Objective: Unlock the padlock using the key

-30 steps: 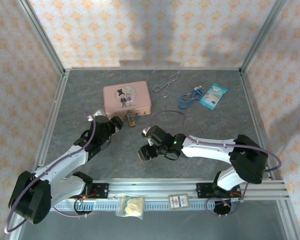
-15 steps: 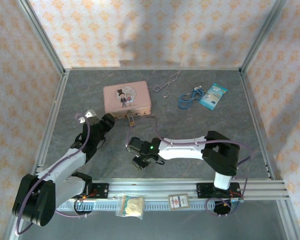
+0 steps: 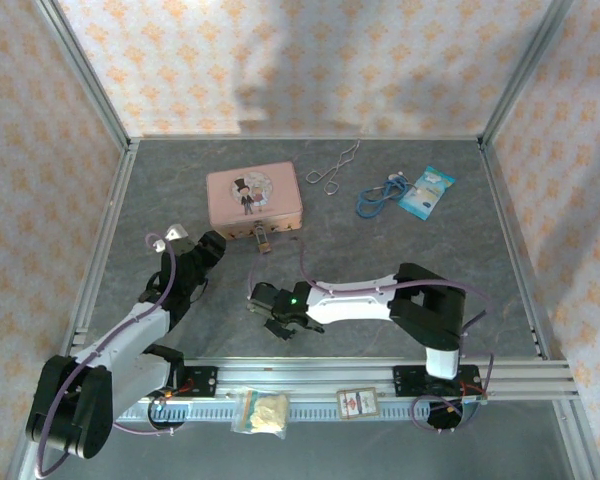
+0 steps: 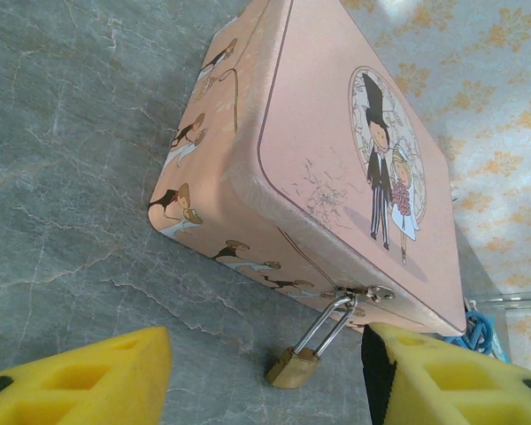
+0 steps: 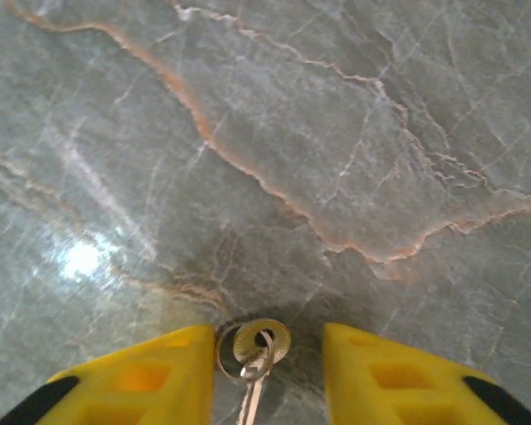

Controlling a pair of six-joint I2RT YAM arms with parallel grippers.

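Well in front of the pink tin, toward the near edge of the grey bench, the right end effector points down. Its yellow fingers are partly open and straddle the small key, which lies flat between them, likely so they can close on it. Just off the tin's front left corner, the left end effector is wide apart and empty. It faces the padlock hanging from the tin's front clasp, probably to steady it.
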